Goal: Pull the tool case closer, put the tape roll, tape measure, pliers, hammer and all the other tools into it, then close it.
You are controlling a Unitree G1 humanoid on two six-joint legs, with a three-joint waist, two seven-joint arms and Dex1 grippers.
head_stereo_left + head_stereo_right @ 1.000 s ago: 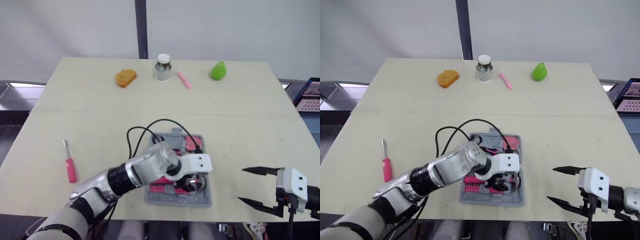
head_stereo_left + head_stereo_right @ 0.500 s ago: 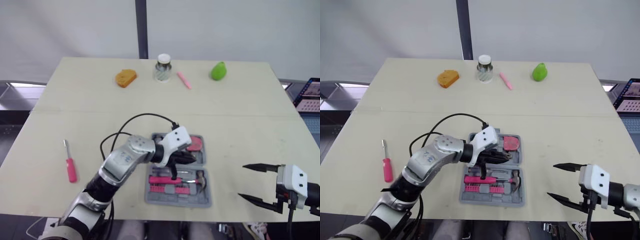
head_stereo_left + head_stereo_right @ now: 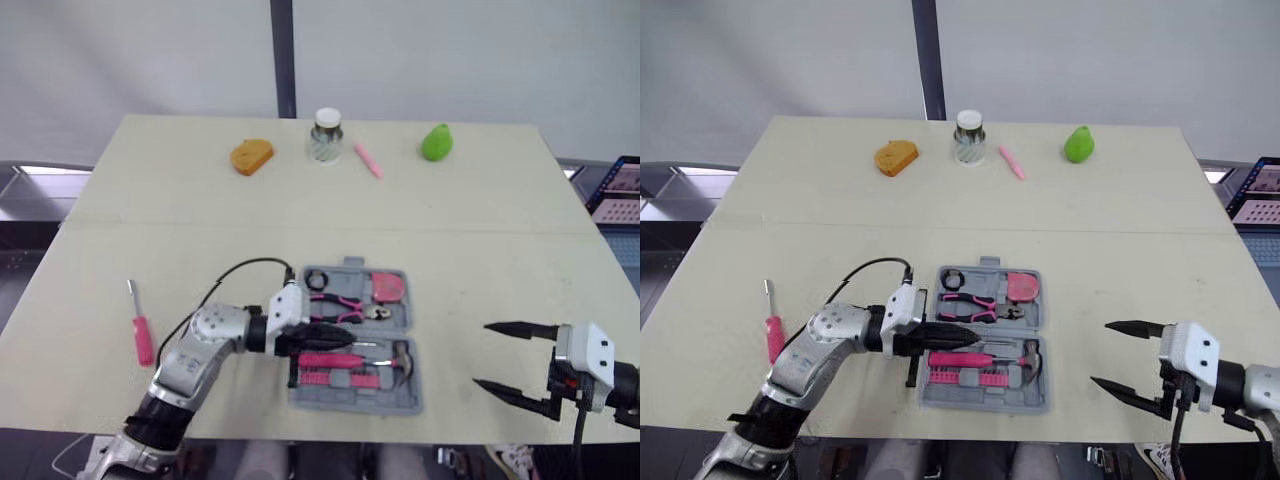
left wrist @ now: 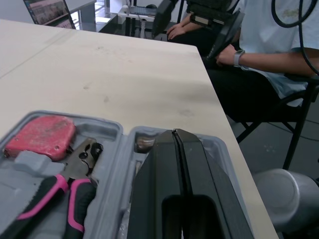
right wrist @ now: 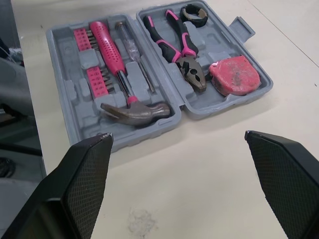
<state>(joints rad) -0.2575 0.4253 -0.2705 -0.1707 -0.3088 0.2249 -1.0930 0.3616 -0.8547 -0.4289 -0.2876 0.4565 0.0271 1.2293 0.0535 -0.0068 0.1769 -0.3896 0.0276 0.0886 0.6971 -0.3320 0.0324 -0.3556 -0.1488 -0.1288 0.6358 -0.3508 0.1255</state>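
Left pincer has drawn back from over the open tool case to its left rim, fingers together on nothing. The case sits mid near edge of the tabletop, with pliers, hammer, tape measure and tape roll seated. Right pincer hangs spread apart by the near right corner; judged next: load the pink screwdriver by the left edge, then close.

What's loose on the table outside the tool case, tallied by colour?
Pink: 2 (screwdriver, stick)
Orange: 1 (bread-shaped piece)
Green: 1 (pear)
Clear, white lid: 1 (jar)
Total: 5
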